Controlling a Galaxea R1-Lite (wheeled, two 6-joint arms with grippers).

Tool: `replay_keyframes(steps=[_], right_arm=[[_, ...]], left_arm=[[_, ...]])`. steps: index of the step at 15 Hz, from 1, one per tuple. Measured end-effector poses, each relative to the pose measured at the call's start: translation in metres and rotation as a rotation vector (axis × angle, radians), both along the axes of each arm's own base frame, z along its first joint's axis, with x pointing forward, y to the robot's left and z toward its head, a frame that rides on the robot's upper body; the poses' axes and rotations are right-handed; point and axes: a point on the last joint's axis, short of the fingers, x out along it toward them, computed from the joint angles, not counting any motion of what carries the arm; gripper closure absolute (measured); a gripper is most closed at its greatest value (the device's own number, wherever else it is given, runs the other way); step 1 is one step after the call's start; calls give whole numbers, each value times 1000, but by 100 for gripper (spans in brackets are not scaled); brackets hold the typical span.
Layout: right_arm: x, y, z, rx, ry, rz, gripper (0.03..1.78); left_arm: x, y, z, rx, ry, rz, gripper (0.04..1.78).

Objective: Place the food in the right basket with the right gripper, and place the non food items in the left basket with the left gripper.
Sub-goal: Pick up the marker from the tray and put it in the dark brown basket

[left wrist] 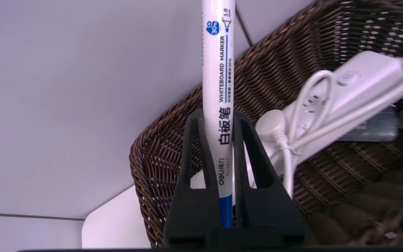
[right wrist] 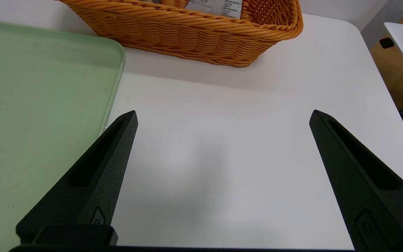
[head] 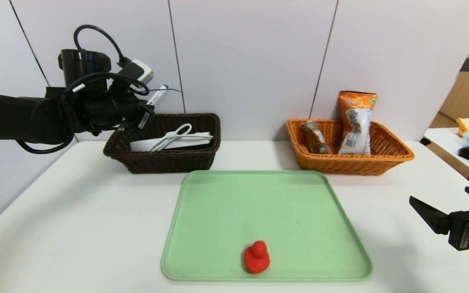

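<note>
A whiteboard marker [left wrist: 218, 105] was held clamped between the fingers of the left gripper [left wrist: 218, 120], above the near left corner of the brown basket [head: 165, 160], in which a white power strip [left wrist: 355, 87] lay just beyond. The right gripper [right wrist: 222, 117] was spread wide over the bare table [right wrist: 222, 140], the orange basket [right wrist: 187, 31] ahead of it and the green tray [right wrist: 30, 105], with the red duck [head: 256, 257], to its left.
</note>
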Motion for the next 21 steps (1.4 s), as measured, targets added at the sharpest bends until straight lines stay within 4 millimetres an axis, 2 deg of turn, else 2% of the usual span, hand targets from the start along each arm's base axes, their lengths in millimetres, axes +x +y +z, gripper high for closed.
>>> replay_keyframes(steps=[4, 11, 14, 21], right_arm=[[0, 0, 0, 3, -2, -2, 12], [2, 0, 6, 9, -32, -3, 12], [1, 0, 6, 10, -32, -4, 12], [-1, 0, 6, 9, -38, -3, 12]], left_arm=[[15, 5, -26, -92, 64, 95, 165], [21, 5, -41, -151, 84, 149, 165], [20, 6, -45, -145, 100, 153, 165], [19, 9, -41, -158, 87, 164, 165]])
